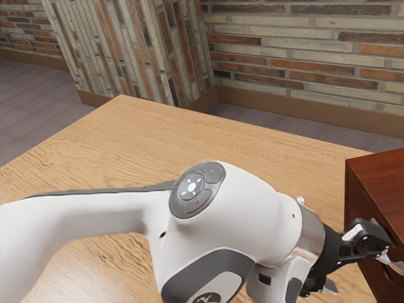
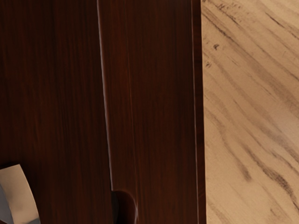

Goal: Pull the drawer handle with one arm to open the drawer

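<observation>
One white arm (image 1: 126, 214), mine, fills the lower half of the exterior view and reaches toward the lower right corner. There my black pincer (image 1: 371, 243) sits at the front of a dark red-brown drawer cabinet (image 1: 379, 183) on the frame's right edge. A pale metal drawer handle (image 1: 392, 259) shows just beside the pincer. I cannot tell whether the pincer is apart, together or clamped on it. The cabinet stands on the light wooden worktop (image 1: 158, 139), with a brick wall (image 1: 303, 50) across the top.

From my wrist, the dark drawer front (image 2: 51, 93) lies close, with a curved piece of the handle (image 2: 15, 193) against it. A seam (image 2: 105, 116) parts it from the neighbouring panel (image 2: 154, 93), and the worktop (image 2: 252, 116) lies beyond that.
</observation>
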